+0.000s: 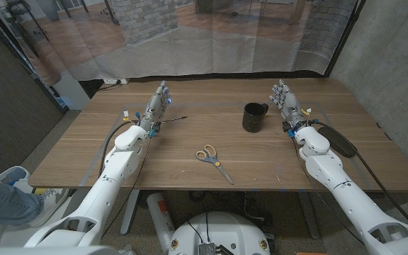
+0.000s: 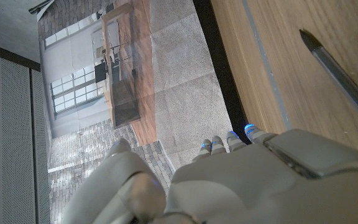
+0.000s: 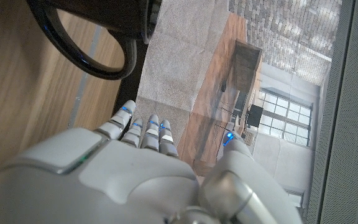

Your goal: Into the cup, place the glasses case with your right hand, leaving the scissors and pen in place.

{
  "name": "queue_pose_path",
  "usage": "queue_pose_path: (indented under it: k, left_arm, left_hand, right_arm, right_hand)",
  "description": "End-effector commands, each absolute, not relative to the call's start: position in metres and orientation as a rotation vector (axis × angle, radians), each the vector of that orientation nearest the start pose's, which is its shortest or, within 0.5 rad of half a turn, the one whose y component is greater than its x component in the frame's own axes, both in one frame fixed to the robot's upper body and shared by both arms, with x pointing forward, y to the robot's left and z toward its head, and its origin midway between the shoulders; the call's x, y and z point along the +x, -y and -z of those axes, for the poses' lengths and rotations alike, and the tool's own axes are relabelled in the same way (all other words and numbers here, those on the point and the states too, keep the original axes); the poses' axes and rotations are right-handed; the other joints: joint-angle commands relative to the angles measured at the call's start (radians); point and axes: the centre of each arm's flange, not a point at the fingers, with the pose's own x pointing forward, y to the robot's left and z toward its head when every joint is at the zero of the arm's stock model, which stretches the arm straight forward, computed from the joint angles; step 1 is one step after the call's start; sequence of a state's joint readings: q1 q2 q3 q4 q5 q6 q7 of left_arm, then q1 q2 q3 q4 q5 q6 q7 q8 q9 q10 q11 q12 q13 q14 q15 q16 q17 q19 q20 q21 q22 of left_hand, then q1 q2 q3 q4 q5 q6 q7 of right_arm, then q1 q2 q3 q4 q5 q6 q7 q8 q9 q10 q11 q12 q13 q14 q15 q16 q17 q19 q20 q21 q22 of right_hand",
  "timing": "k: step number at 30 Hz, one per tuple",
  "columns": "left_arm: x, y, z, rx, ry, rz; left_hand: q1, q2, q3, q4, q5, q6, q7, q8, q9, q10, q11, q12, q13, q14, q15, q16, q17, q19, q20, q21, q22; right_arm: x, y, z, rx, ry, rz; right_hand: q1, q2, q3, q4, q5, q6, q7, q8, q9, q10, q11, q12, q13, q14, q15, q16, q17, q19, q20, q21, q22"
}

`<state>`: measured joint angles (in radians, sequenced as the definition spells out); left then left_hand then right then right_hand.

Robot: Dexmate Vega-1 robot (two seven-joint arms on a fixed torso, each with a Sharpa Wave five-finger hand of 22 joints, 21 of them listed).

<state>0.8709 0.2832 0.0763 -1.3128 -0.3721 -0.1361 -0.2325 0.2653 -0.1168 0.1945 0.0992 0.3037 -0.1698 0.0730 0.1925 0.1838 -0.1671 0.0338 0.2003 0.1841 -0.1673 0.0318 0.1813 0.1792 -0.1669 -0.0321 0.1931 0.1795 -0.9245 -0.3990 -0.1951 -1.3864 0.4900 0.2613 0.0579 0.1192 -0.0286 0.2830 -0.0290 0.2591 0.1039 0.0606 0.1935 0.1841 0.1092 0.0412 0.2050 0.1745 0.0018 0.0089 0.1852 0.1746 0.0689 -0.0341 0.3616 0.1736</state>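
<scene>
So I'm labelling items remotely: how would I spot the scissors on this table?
Start at the wooden table and go to its middle, near the front edge. The scissors lie flat there, between the two arms and in front of the black cup. Orange handle loops and thin blades pointing at the front edge set them apart.

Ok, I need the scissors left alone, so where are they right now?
In the head view the scissors lie near the table's front edge, about midway between the two arms, in front of and slightly to the left of the black cup.
</scene>
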Motion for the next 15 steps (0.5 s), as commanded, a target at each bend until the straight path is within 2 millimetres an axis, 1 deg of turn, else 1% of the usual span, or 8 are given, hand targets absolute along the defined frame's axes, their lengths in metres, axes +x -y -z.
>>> queue_pose_path:
  k: [1, 15]
  left_arm:
    - [0.6544, -0.2909, 0.0210, -0.016, 0.575, 0.234]
    - [0.6560, -0.2863, 0.0223, -0.007, 0.568, 0.249]
  left_hand:
    - [0.009, 0.008, 0.001, -0.002, 0.007, -0.030, -0.002, 0.006, 0.002, -0.014, 0.000, 0.004, 0.001, -0.059, 0.000, 0.006, 0.003, -0.038, -0.020, 0.005, 0.001]
    - [0.014, 0.014, 0.001, -0.004, 0.008, -0.025, -0.001, 0.007, 0.002, -0.010, -0.001, 0.005, 0.001, -0.055, 0.001, 0.007, 0.003, -0.039, -0.018, 0.005, 0.001]
  right_arm:
    - [0.6228, 0.3007, 0.0200, 0.027, 0.677, -0.148]
    - [0.6130, 0.3088, 0.0212, 0.017, 0.697, -0.124]
  right_hand:
    - [0.013, -0.003, 0.002, -0.007, -0.001, 0.009, 0.001, 0.006, 0.001, 0.006, -0.003, 0.006, 0.005, 0.012, 0.001, 0.005, 0.003, 0.008, -0.025, -0.004, 0.002]
    - [0.019, -0.001, 0.003, -0.012, -0.003, 0.012, 0.000, 0.005, 0.001, 0.009, -0.005, 0.006, 0.005, 0.017, -0.001, 0.005, 0.003, 0.009, -0.023, -0.010, 0.002]
